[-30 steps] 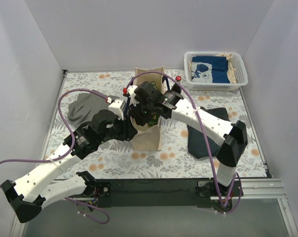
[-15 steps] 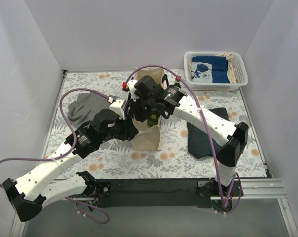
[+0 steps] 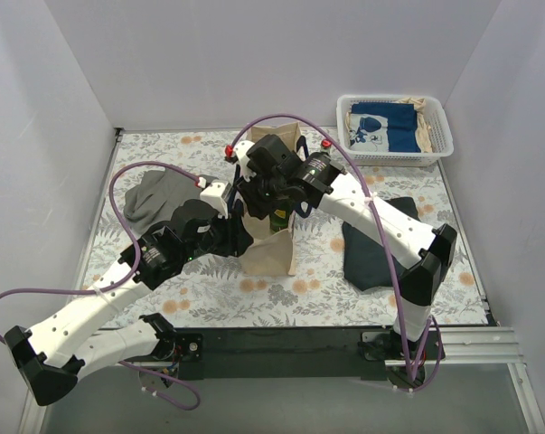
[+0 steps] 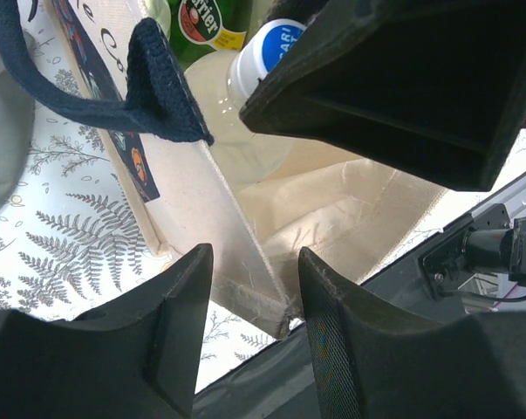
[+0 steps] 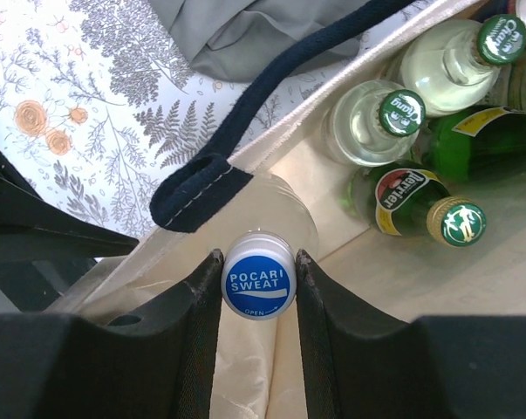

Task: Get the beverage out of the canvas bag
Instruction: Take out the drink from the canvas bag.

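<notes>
The cream canvas bag (image 3: 270, 246) with navy handles (image 5: 245, 131) stands mid-table. My right gripper (image 5: 258, 262) reaches down into its mouth and is shut on the blue-and-white cap of a clear Pocari Sweat bottle (image 5: 259, 278); both fingers touch the cap. The bottle's body is still inside the bag, by the wall. The same cap shows in the left wrist view (image 4: 271, 48). My left gripper (image 4: 254, 257) straddles the bag's near rim corner (image 4: 245, 271), part open. Beside the bottle stand a green Perrier bottle (image 5: 420, 205) and two clear bottles with green caps (image 5: 402, 112).
A white plastic basket (image 3: 446, 136) with blue cloth stands at the back right. A dark cloth (image 3: 380, 240) lies right of the bag and a grey cloth (image 3: 155, 199) lies left. Walls close in on both sides.
My right wrist has risen over the bag's mouth. The left arm and the bag have barely moved.
</notes>
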Controlling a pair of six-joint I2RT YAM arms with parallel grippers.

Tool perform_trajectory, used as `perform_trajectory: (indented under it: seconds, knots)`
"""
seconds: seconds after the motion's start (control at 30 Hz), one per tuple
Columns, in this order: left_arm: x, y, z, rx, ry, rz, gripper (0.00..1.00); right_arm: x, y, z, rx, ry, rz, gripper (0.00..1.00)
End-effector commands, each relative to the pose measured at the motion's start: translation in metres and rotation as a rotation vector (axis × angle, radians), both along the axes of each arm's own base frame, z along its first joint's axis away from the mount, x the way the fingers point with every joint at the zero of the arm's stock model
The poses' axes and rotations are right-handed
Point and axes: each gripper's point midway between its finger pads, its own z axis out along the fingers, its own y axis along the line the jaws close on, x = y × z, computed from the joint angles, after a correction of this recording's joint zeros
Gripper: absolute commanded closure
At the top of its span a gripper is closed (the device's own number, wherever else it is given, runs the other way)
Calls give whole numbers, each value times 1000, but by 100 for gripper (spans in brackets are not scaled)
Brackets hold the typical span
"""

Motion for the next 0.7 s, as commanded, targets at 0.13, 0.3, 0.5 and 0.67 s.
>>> perform_trajectory:
  seconds: [0.13, 0.3, 0.5, 0.67]
  knots:
    - [3, 11, -5, 73, 2, 31, 56, 9, -3, 95, 224, -184, -65, 99]
    - [4, 13, -4, 74, -4, 45, 56, 10, -6, 104, 248, -203, -83, 99]
    - [6, 16, 1, 69, -19, 64, 54, 7, -5, 123, 299, -220, -74, 99]
    - [8, 16, 2, 73, -23, 73, 48, 4, -8, 134, 325, -229, -67, 99]
